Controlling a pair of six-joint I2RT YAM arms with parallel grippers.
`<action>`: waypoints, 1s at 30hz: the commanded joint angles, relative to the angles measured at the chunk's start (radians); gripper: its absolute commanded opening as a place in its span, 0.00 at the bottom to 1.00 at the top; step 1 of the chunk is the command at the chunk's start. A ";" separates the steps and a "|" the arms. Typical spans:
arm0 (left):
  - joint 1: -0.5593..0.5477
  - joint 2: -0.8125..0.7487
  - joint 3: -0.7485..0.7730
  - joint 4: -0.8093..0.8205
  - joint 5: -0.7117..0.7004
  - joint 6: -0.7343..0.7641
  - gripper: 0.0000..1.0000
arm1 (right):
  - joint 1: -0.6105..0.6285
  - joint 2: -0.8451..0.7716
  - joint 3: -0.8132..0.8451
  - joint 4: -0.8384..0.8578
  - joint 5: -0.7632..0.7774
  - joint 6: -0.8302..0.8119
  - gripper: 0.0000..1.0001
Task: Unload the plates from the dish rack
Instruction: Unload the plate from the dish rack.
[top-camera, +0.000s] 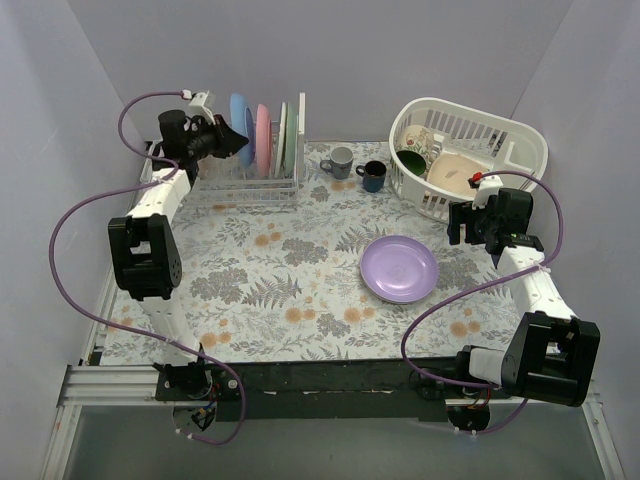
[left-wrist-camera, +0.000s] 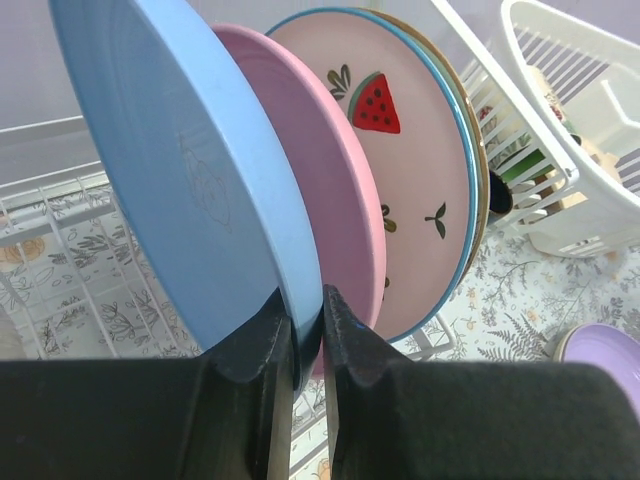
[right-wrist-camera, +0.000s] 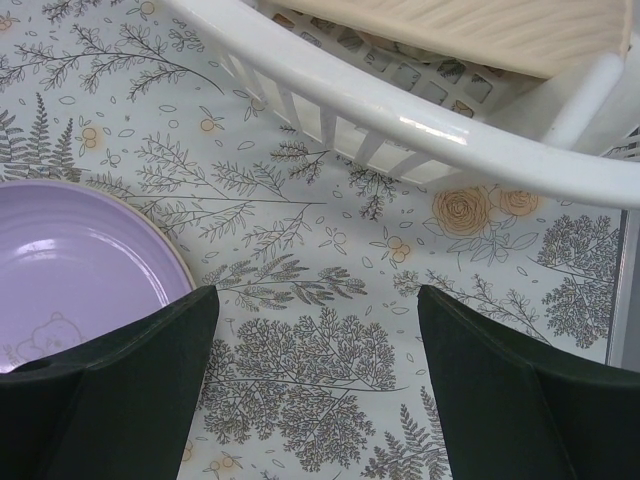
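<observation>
The white wire dish rack (top-camera: 252, 188) stands at the back left. It holds a blue plate (top-camera: 240, 122), a pink plate (top-camera: 263, 140) and a pale green plate (top-camera: 288, 138) on edge. My left gripper (top-camera: 238, 145) is shut on the rim of the blue plate (left-wrist-camera: 180, 170); the left wrist view shows its jaws (left-wrist-camera: 308, 330) pinching that rim. Behind it stand the pink plate (left-wrist-camera: 330, 190) and a plate with a watermelon picture (left-wrist-camera: 415, 190). A purple plate (top-camera: 399, 268) lies flat on the table. My right gripper (top-camera: 463, 224) is open and empty above the cloth (right-wrist-camera: 318, 310), right of the purple plate (right-wrist-camera: 80, 260).
A white oval slotted basket (top-camera: 525, 150) with dishes inside stands at the back right; its rim (right-wrist-camera: 400, 110) is just beyond my right gripper. A grey mug (top-camera: 340, 161) and a dark blue mug (top-camera: 373, 175) stand between rack and basket.
</observation>
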 joint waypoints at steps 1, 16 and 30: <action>0.065 -0.092 0.008 0.085 0.018 0.001 0.00 | -0.006 -0.003 0.020 0.011 -0.015 -0.006 0.89; 0.122 -0.184 0.050 0.072 0.233 -0.027 0.00 | -0.006 0.004 0.021 0.009 -0.021 -0.006 0.88; -0.291 -0.464 -0.023 -0.333 -0.209 0.554 0.00 | -0.004 0.006 0.026 0.008 -0.022 -0.001 0.88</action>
